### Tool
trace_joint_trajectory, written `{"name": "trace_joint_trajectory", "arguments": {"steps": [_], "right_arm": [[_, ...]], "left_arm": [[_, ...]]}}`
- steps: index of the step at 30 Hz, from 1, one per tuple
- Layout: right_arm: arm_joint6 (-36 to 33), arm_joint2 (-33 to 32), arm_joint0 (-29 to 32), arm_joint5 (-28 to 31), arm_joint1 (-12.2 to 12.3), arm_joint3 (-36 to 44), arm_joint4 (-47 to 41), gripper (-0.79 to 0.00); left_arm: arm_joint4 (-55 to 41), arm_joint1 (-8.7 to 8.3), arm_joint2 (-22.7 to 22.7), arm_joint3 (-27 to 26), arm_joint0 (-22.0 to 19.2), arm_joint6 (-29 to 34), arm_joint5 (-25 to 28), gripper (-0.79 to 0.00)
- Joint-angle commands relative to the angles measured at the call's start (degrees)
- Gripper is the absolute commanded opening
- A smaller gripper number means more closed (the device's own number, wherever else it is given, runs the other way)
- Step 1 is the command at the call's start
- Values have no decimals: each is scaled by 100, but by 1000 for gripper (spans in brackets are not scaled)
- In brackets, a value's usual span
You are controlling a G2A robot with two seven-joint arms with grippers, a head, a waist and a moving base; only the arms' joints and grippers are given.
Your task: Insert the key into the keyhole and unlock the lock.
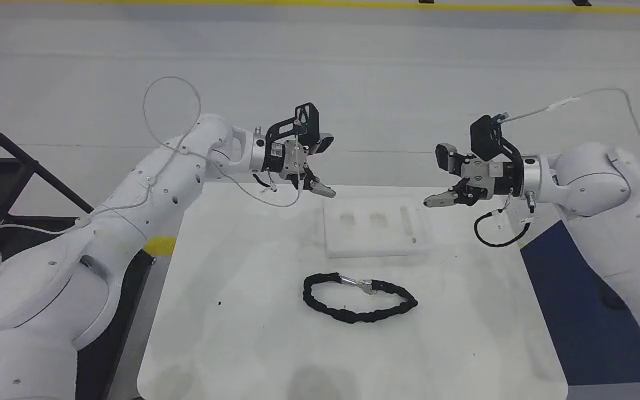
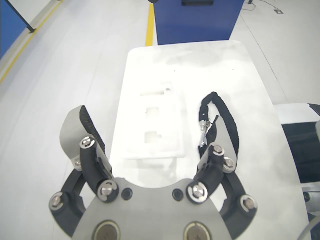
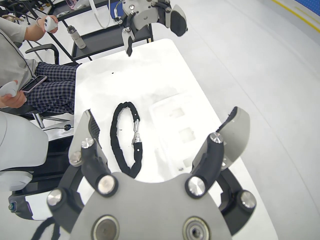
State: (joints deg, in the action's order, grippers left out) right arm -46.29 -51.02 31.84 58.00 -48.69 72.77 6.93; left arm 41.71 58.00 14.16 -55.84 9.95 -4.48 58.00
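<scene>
A black fabric-sleeved chain lock lies curled on the white table, its metal ends meeting near the middle. The same lock shows in the left wrist view and the lock in the right wrist view, with metal ends. A small key-like piece rests in the white foam tray. My left gripper hangs open above the table's far side. My right gripper hangs open past the tray's right side. Both hold nothing.
The foam tray has several cut-out recesses and sits at the table's far edge. A blue cabinet stands beyond one end of the table. A seated person holds controllers beside the table. A black cart stands behind.
</scene>
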Motion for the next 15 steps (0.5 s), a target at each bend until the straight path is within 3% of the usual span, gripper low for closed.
{"name": "trace_joint_trajectory", "arguments": {"steps": [1, 7, 15], "right_arm": [[0, 111, -269, 0, -1, -79, 9, 0], [1, 322, -680, 0, 16, -228, 56, 0], [1, 321, -680, 0, 16, -228, 56, -1]], "left_arm": [[77, -78, -66, 93, -101, -348, 0, 0], [341, -252, -250, 258, -213, -1273, 0, 0], [341, -252, -250, 258, -213, -1273, 0, -1]]}}
